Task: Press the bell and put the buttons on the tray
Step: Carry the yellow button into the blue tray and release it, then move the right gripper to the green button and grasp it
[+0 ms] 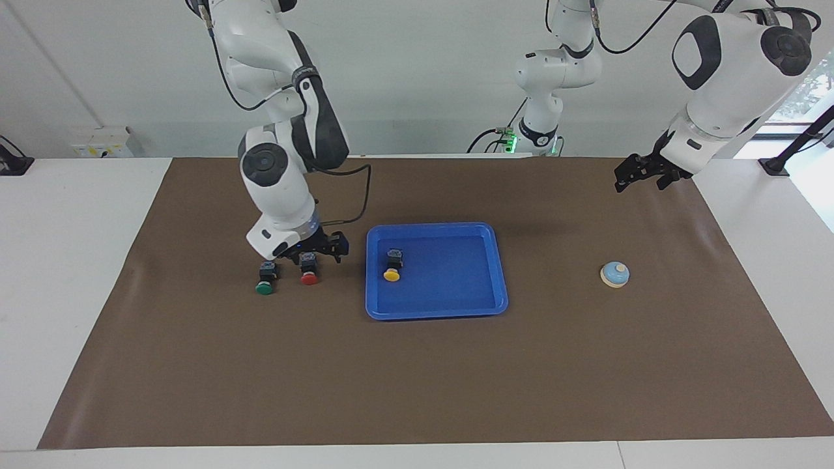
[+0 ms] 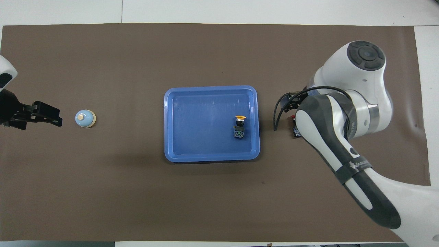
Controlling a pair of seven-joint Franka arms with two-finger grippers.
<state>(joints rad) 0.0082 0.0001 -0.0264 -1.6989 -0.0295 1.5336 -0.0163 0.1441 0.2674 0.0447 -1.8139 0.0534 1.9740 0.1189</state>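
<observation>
While the yellow button point(image 1: 391, 266) lies on its side in the tray point(image 1: 435, 310), by the rim at the right arm's end, with nothing touching it, the other two buttons are on the brown mat point(image 1: 417, 378) just beside the tray at that same end. The red button point(image 1: 309, 269) is the one nearer to the tray, and the green button point(image 1: 265, 278) lies just beside it. The right gripper point(image 1: 311, 251) is low over the red button, its fingers point(image 1: 337, 245) spread wide and holding nothing; in the overhead view the arm hides most of both buttons. The bell point(image 1: 614, 274) stands on the mat well apart from the tray, toward the left arm's end. The left gripper point(image 1: 642, 174) waits in the air over the mat's edge at that end; its fingers are wide apart.
</observation>
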